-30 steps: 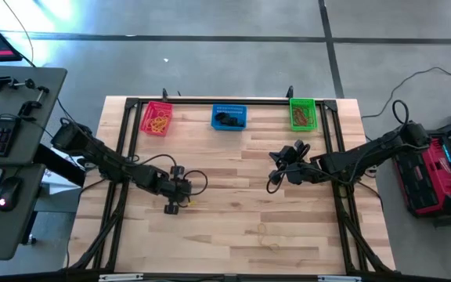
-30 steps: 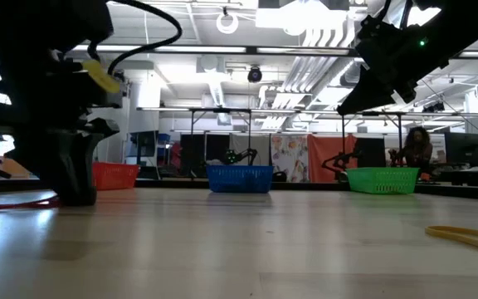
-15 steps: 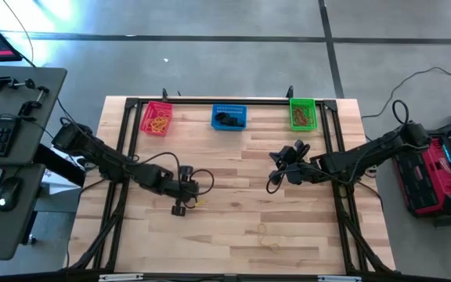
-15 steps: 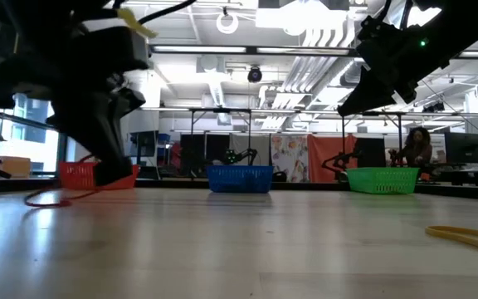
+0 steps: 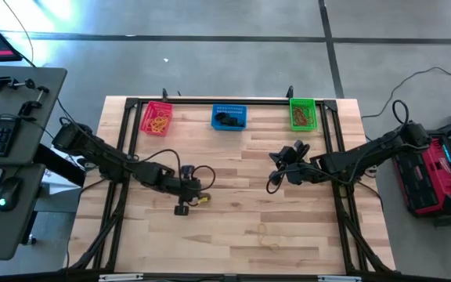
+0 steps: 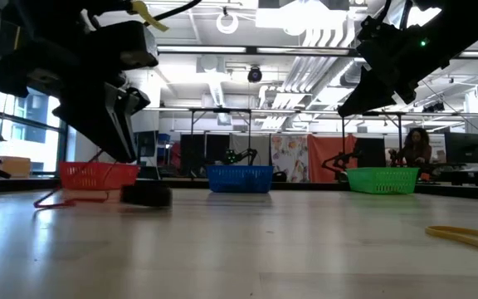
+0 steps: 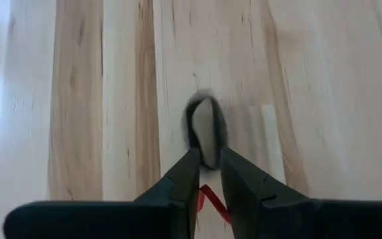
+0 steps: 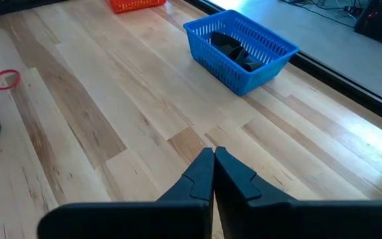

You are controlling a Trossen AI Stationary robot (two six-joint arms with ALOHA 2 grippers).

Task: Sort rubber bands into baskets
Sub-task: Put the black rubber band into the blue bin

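The left gripper (image 7: 206,174) hangs over the bench (image 5: 241,227), fingers slightly apart, nearly touching a black rubber band (image 7: 205,126) lying well in front of the red basket (image 5: 156,118). The right gripper (image 8: 213,166) is pressed together.

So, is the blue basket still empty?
No, the right wrist view shows several thick black rubber bands already lying inside the blue basket.

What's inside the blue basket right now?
The blue basket holds a few thick black rubber bands piled together. Any bands beneath the pile are covered, so the count is unclear.
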